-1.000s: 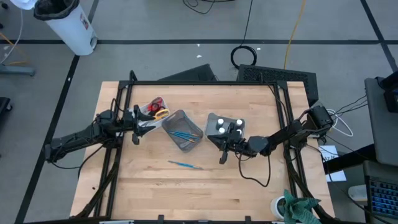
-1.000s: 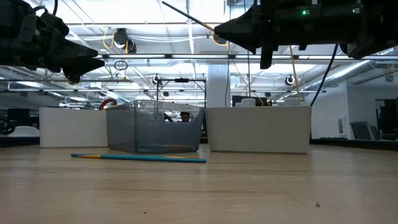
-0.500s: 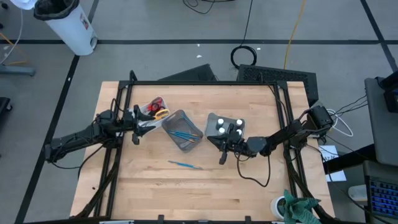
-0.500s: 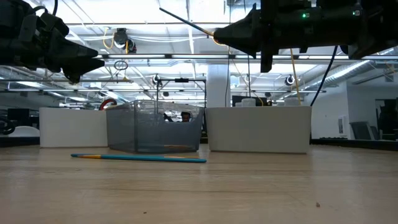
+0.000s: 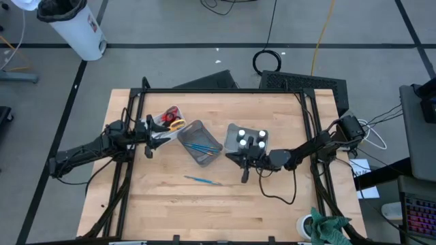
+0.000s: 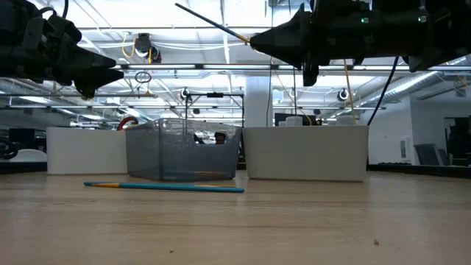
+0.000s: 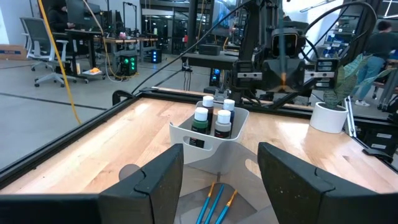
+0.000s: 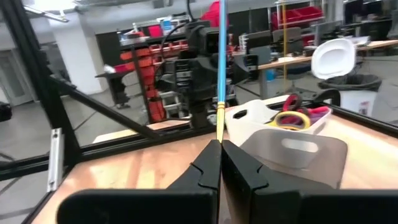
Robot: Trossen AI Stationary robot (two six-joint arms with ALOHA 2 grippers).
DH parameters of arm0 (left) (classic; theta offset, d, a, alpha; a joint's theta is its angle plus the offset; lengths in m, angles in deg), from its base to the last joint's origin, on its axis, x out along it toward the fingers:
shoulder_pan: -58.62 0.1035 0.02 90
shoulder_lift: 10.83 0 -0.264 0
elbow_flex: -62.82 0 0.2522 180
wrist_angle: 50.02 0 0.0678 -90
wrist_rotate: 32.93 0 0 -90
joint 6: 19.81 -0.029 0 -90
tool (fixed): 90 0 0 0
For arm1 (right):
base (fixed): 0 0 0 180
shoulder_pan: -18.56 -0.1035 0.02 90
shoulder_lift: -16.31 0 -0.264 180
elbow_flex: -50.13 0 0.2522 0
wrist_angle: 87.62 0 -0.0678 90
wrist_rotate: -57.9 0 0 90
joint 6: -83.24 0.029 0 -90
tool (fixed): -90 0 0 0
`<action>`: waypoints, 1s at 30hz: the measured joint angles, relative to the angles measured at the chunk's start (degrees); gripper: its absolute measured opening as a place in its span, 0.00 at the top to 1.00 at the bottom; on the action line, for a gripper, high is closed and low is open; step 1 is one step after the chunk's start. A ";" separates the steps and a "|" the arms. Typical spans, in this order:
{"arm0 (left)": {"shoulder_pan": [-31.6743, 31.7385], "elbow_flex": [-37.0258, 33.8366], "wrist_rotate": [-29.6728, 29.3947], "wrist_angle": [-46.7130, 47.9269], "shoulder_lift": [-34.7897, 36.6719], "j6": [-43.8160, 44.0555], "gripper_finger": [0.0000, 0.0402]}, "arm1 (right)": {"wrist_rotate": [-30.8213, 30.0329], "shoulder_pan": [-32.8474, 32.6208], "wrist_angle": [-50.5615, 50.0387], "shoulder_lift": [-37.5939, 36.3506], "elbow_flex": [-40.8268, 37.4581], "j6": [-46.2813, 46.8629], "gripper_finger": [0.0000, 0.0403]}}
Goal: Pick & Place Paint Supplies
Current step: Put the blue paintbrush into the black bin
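My right gripper (image 5: 231, 157) hangs above the table just near of the white bin (image 5: 246, 154) with the four white-capped bottles (image 7: 214, 118), shut on a thin blue brush (image 8: 221, 56). My left gripper (image 5: 154, 130) waits open above the white bin (image 8: 249, 121) holding the red, yellow and purple scissors (image 8: 297, 115). Between the two white bins stands a grey bin (image 5: 199, 141) with several brushes (image 7: 214, 200) lying on its floor. One more teal brush (image 5: 202, 180) lies flat on the table. My right gripper pinches the blue brush at its orange end (image 8: 219, 132) between the two fingertips (image 8: 208, 163). The fingers come level, pointing toward the table's left. The brush is lifted clear and slants up and away from the fingertips, its free end (image 6: 178, 6) high in the air.
Black frame rails (image 5: 218, 90) run along the table's far edge and sides. Bare wood lies near of the bins, around the lone brush (image 6: 163, 187). A white pot with a green plant (image 5: 320, 226) sits at the near right corner.
My right gripper has dipped a little, staying shut on the brush. The brush's free end has moved left.
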State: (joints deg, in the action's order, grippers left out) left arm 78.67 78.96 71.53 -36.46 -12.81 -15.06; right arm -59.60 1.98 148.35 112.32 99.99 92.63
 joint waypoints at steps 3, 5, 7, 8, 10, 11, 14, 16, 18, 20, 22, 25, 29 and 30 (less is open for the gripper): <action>0.00 0.00 0.01 0.01 0.02 0.00 0.47 | 2.16 0.00 0.02 0.00 0.00 -0.02 1.00; 0.00 0.00 0.00 0.00 0.02 0.02 0.47 | 2.39 0.00 0.13 0.00 0.02 0.00 1.00; 0.00 0.00 0.00 0.01 0.02 -0.01 0.47 | 2.49 0.00 0.28 0.00 0.00 -0.02 1.00; 0.00 0.00 0.00 0.00 0.01 0.00 0.47 | 2.51 0.00 0.28 0.00 0.02 -0.02 1.00; 0.00 0.00 0.00 0.02 0.00 0.00 0.47 | 2.51 0.01 0.26 0.00 0.00 -0.02 1.00; 0.00 0.00 0.00 0.00 0.00 0.00 0.47 | 2.61 0.06 0.28 0.00 0.00 -0.02 1.00; 0.00 0.00 0.00 0.00 0.00 0.00 0.47 | 5.51 0.59 0.26 0.00 0.02 -0.03 1.00; 0.00 0.00 0.00 0.00 0.00 0.00 0.47 | 8.31 1.12 0.27 0.00 0.02 0.40 1.00; 0.00 0.00 0.00 0.00 0.01 0.00 0.47 | 10.67 1.55 0.27 0.00 0.01 0.81 1.00; 0.00 0.00 0.00 0.00 0.02 0.00 0.47 | 12.87 2.00 0.26 0.00 0.02 1.30 1.00; 0.00 0.00 0.00 0.00 0.02 0.00 0.47 | 16.18 2.60 0.26 0.00 0.00 1.46 1.00; 0.00 0.00 0.00 0.02 0.00 0.02 0.47 | 23.78 3.77 0.28 -0.01 0.00 1.53 1.00; 0.00 0.00 0.00 0.01 0.01 0.02 0.47 | 32.17 4.98 0.25 -0.01 0.01 2.09 1.00; 0.00 0.00 0.02 0.02 0.00 0.02 0.47 | 34.60 5.11 0.26 0.00 0.01 1.93 1.00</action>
State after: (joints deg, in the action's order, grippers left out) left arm 78.67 78.96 71.55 -36.44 -12.80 -15.04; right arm -25.01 7.09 148.61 112.32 100.00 94.56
